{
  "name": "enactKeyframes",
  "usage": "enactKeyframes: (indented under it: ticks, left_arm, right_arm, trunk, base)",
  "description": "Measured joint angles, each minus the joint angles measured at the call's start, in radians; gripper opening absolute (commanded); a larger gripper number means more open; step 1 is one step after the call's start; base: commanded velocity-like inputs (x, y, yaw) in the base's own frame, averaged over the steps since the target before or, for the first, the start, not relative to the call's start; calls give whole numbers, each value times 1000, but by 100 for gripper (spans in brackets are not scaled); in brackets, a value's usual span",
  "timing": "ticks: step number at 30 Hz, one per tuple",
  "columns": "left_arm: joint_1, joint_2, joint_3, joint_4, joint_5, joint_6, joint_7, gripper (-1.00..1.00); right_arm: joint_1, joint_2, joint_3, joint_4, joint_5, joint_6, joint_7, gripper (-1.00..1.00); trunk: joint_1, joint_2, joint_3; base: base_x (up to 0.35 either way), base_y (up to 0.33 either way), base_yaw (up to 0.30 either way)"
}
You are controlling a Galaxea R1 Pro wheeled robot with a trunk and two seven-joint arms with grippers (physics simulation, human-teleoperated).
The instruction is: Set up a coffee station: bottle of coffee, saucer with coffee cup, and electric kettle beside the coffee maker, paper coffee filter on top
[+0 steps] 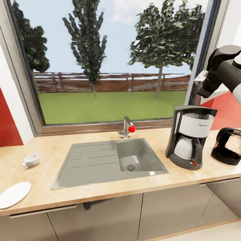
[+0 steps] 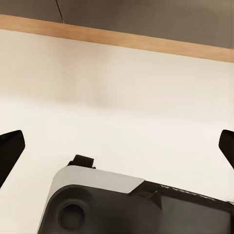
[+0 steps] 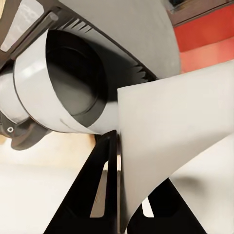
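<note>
The right gripper (image 3: 119,195) is pinching the white paper coffee filter (image 3: 170,146). The left gripper (image 2: 117,146) is hanging spread wide. On the light wood-grain surface (image 1: 100,194), the flat white saucer (image 1: 13,194) is lying near the front edge; the black drip coffee maker (image 1: 189,137) is standing beside the dark glass kettle (image 1: 229,146).

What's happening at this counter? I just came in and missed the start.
A two-armed robot is setting up a coffee station. Its right hand is shut on the paper coffee filter, held up above the coffee maker on the kitchen countertop. The electric kettle already stands beside the machine. The coffee cup and saucer lie apart at the far left, past the sink. The left hand is open.
</note>
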Motion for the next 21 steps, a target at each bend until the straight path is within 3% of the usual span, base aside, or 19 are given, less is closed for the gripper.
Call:
enactKeyframes:
  ticks: [7,21]
  left_arm:
    - [0,0,0,0,0,0,0,100]
    - [0,0,0,0,0,0,0,100]
  right_arm:
    - [3,1,1,1,4,52,0,-100]
    - [41,1,3,8,5,55,-1,-100]
  trunk:
    - [0,0,0]
    - [0,0,0]
  base:
    - [75,-57,0]
    - [9,-5,0]
